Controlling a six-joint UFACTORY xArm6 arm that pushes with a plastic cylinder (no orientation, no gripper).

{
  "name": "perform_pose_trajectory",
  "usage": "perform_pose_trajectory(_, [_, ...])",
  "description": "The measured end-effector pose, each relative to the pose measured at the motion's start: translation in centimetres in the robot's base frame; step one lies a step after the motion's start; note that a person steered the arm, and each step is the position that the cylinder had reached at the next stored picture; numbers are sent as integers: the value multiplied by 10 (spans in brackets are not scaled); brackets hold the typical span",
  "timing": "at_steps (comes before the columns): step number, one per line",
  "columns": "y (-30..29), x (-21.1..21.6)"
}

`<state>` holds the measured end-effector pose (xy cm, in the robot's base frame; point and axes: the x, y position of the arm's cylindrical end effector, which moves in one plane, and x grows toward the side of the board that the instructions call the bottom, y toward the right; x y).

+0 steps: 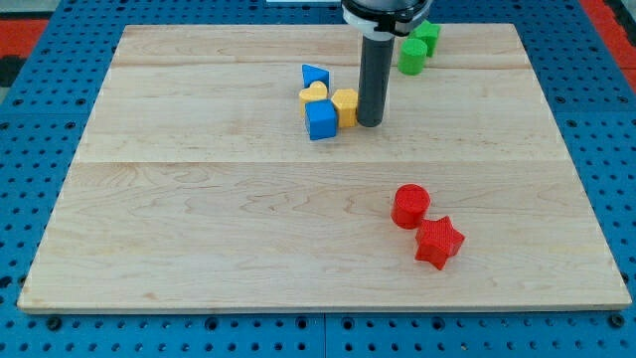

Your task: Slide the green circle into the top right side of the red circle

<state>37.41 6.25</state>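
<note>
The green circle (411, 56) stands near the view's top edge, right of centre, beside another green block (427, 37) behind it. The red circle (409, 206) sits in the lower right part of the wooden board (199, 219), touching a red star (438, 243) at its lower right. My dark rod comes down from the view's top and my tip (370, 122) rests on the board just right of a yellow block (345, 105). The tip is below and left of the green circle, about a rod's width apart from it, and far above the red circle.
A cluster lies left of my tip: a blue triangular block (316, 76), a yellow heart (314, 95), a blue cube (321, 119) and the yellow block. A blue pegboard (40, 99) surrounds the board.
</note>
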Motion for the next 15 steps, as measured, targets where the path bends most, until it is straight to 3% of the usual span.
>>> perform_pose_trajectory(1, [32, -8])
perform_pose_trajectory(2, [-71, -11])
perform_pose_trajectory(3, [-8, -39])
perform_pose_trajectory(4, [110, -76])
perform_pose_trajectory(5, [172, -135])
perform_pose_trajectory(6, [123, -178])
perform_pose_trajectory(7, [63, -180])
perform_pose_trajectory(12, [57, 39])
perform_pose_trajectory(14, [85, 12])
perform_pose_trajectory(15, [118, 60])
